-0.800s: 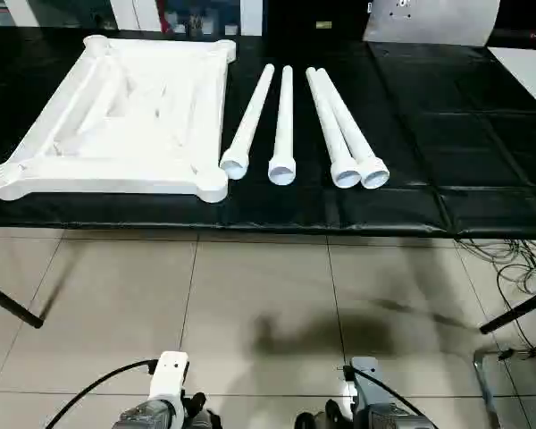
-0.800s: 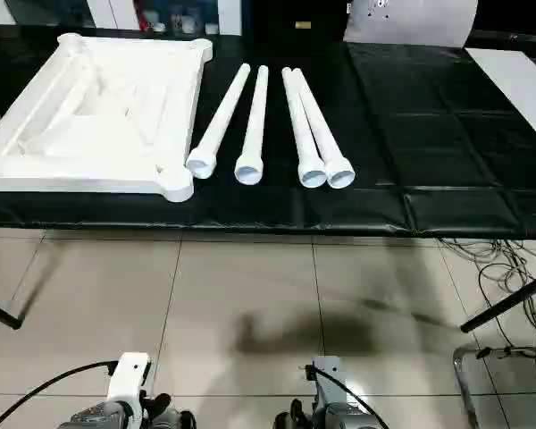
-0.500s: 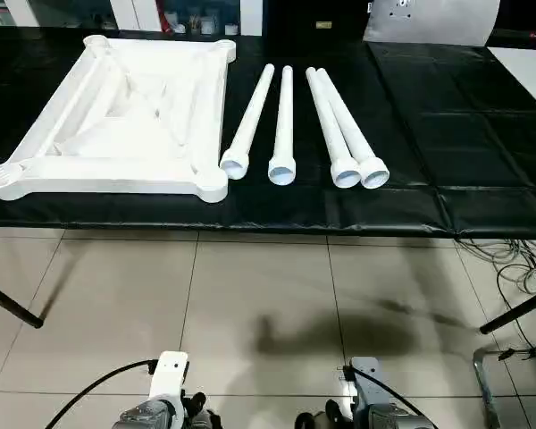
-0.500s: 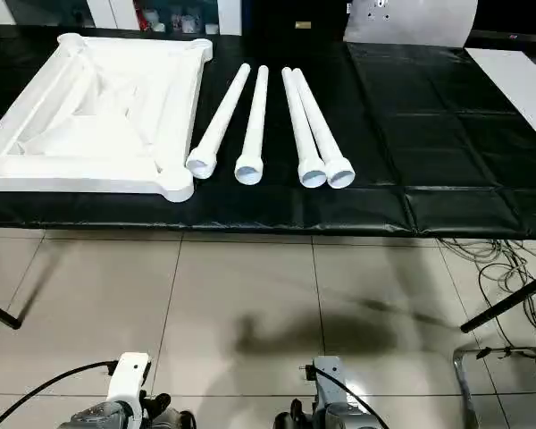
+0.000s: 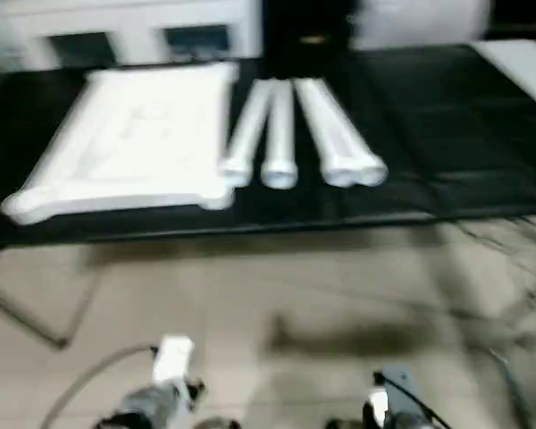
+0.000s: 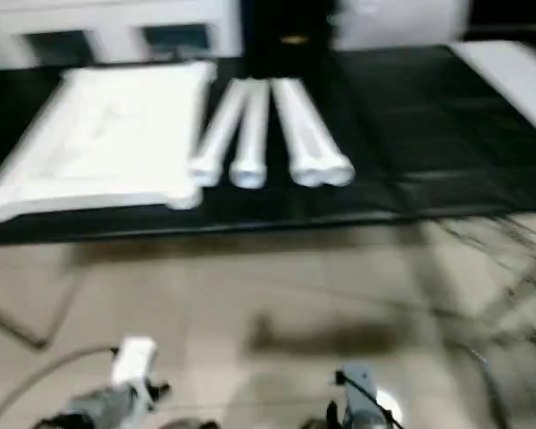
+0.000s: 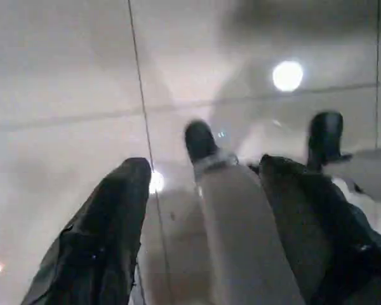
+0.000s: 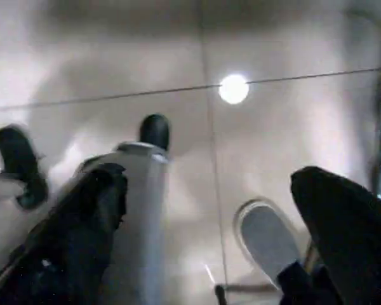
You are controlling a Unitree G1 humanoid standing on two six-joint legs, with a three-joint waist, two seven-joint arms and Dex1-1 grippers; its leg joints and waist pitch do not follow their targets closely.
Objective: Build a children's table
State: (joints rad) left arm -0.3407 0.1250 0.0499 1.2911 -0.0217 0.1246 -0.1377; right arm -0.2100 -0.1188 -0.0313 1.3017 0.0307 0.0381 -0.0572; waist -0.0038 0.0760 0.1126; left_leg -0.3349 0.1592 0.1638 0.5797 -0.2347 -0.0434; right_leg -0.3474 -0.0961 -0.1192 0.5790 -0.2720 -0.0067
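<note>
Head camera just tilted, parts unmoved: table top (image 5: 134, 134) lies at 11 o'clock on the black bench (image 5: 447, 116), four legs (image 5: 290, 130) beside it. Left gripper (image 7: 203, 210) and right gripper (image 8: 209, 222) spread, empty, over floor. Assembly not started.

**Materials and finishes**

Table top (image 5: 129, 134): white plastic, smooth, dull sheen.

Four legs (image 5: 295, 134): white plastic tubes, smooth, faintly glossy; the ends towards the robot look rimmed.

Work surface covering (image 5: 447, 125): black sheet, glossy, with soft highlights and creases, like plastic film or coated cloth.

Floor (image 7: 63, 76): pale tiles, polished and reflective, mirroring ceiling lamps beyond the fingertips; thin dark grout lines.

Left gripper (image 7: 200, 184), right gripper (image 8: 209, 203): fingers (image 7: 108, 235) of black matt material, slightly grainy. Between and beyond the fingers, smooth pale-grey robot limbs with black, rounded, matt feet.
</note>
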